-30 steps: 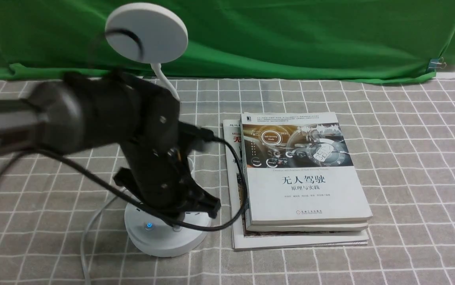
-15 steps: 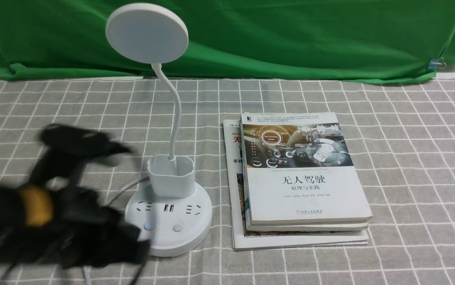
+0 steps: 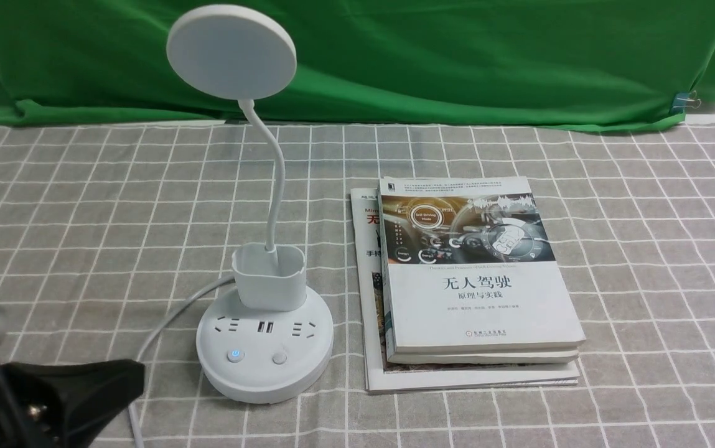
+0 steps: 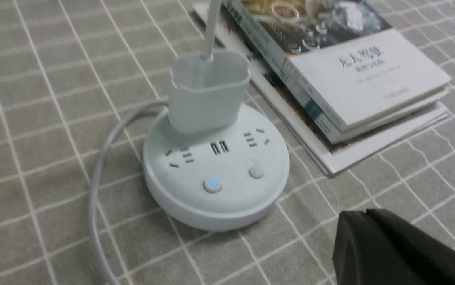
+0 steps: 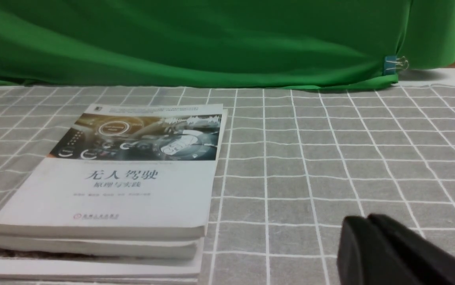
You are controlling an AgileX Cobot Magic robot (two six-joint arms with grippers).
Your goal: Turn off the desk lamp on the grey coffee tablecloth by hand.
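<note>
The white desk lamp (image 3: 264, 336) stands on the grey coffee tablecloth (image 3: 643, 249). Its disc head (image 3: 231, 51) looks unlit, and the left button on its base glows blue (image 3: 234, 355). The base also shows in the left wrist view (image 4: 215, 170). My left gripper (image 3: 136, 376) is shut and empty, low at the near left, apart from the lamp base; it shows as closed black fingers in the left wrist view (image 4: 364, 213). My right gripper (image 5: 366, 219) is shut and empty over bare cloth, seen only in the right wrist view.
A stack of books (image 3: 475, 280) lies just right of the lamp base. The lamp's white cord (image 3: 164, 323) runs off the near-left side. A green cloth (image 3: 457, 56) hangs along the back, held by a clip (image 3: 684, 101).
My left arm has pulled back from over the lamp base toward the near left and now sits low at the frame's corner. The lamp and books have not moved.
</note>
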